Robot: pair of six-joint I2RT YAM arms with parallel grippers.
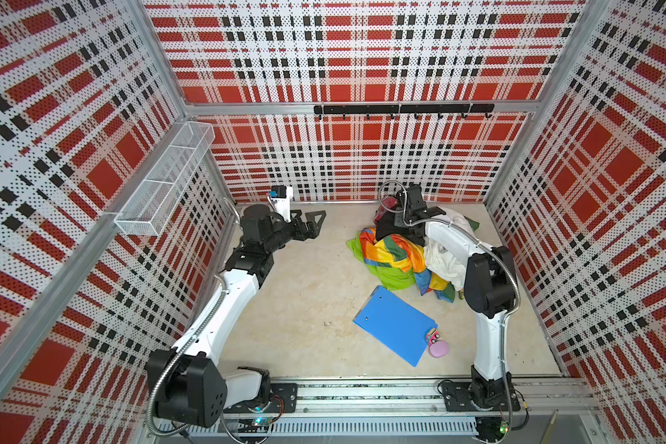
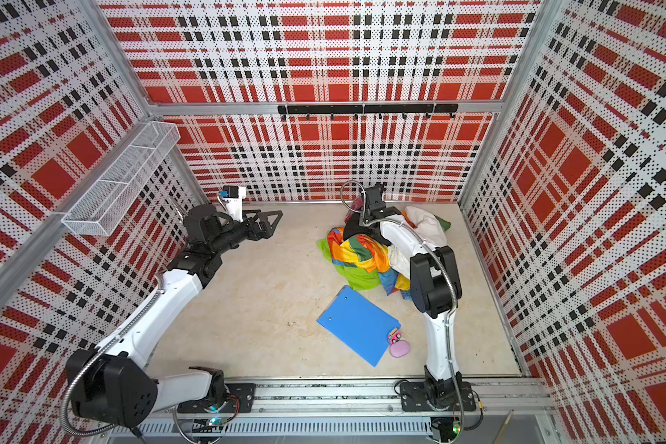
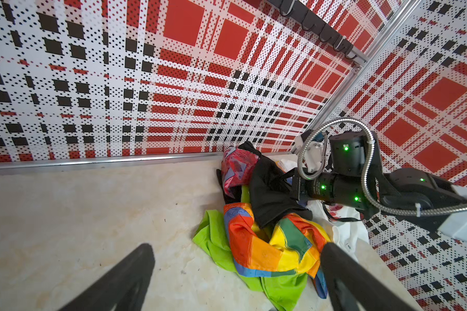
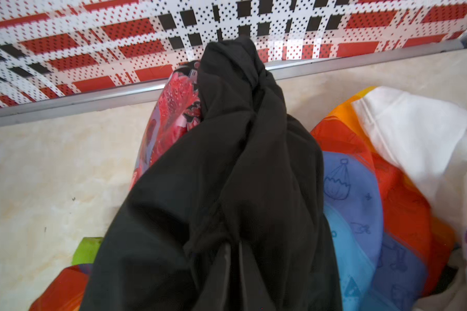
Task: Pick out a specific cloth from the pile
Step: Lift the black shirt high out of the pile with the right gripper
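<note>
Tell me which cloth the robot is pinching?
The black cloth with the red patch: the right gripper is shut on it, not the rainbow cloth, white shirt or green cloth.

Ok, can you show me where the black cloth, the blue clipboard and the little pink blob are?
black cloth [image 4: 227, 175]: right wrist view, on the middle of its dark folds.
blue clipboard [image 1: 396, 325]: in a top view, on the middle of the flat board.
pink blob [image 1: 438, 348]: in a top view, on its rounded middle.

A pale, marbled table top [image 1: 304, 292] is seen. Toward its far right a pile [image 1: 393, 257] of cloths is heaped on it, rainbow, green and white. Nearer, a blue clipboard [image 1: 395, 325] is laid flat. Just beside its edge a pink oval lump [image 1: 438, 348] is set.
</note>
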